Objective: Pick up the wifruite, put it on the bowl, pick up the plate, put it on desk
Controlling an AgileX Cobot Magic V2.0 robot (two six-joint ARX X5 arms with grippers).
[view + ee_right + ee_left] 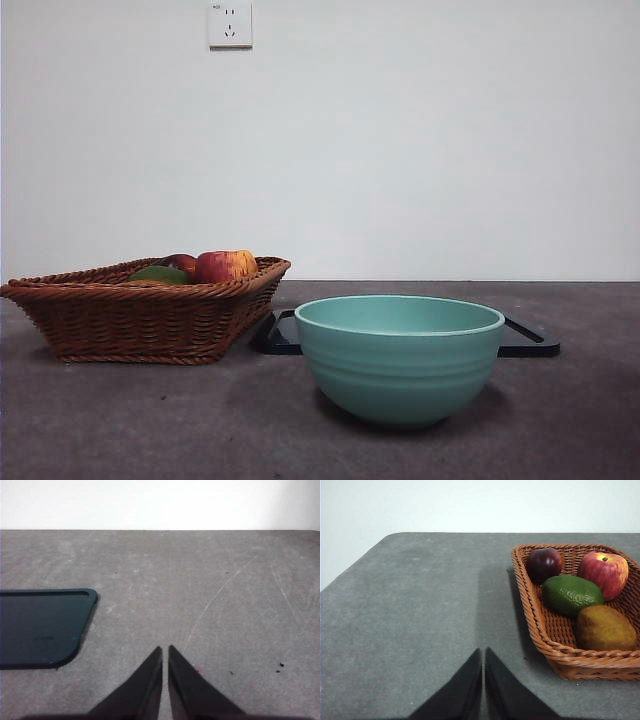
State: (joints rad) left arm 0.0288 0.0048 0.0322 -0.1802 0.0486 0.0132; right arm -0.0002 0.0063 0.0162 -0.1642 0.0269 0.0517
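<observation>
The wifruite (606, 628), a dull orange-brown oval fruit, lies in a brown wicker basket (540, 625); in the front view it is hidden behind the basket (140, 320) wall. The teal-green bowl (400, 358) stands empty on the desk (120, 420), in front of a flat dark plate (528, 340) whose corner shows in the right wrist view (40, 627). My left gripper (483, 655) is shut and empty above bare desk (410, 615) beside the basket. My right gripper (165, 652) is shut and empty above bare desk (210, 595) beside the plate. Neither arm shows in the front view.
The basket also holds a red-yellow apple (603, 573), a green fruit (571, 594) and a dark red fruit (544, 565). The apple (226, 265) tops the basket rim in the front view. A white wall with a socket (230, 24) stands behind the desk.
</observation>
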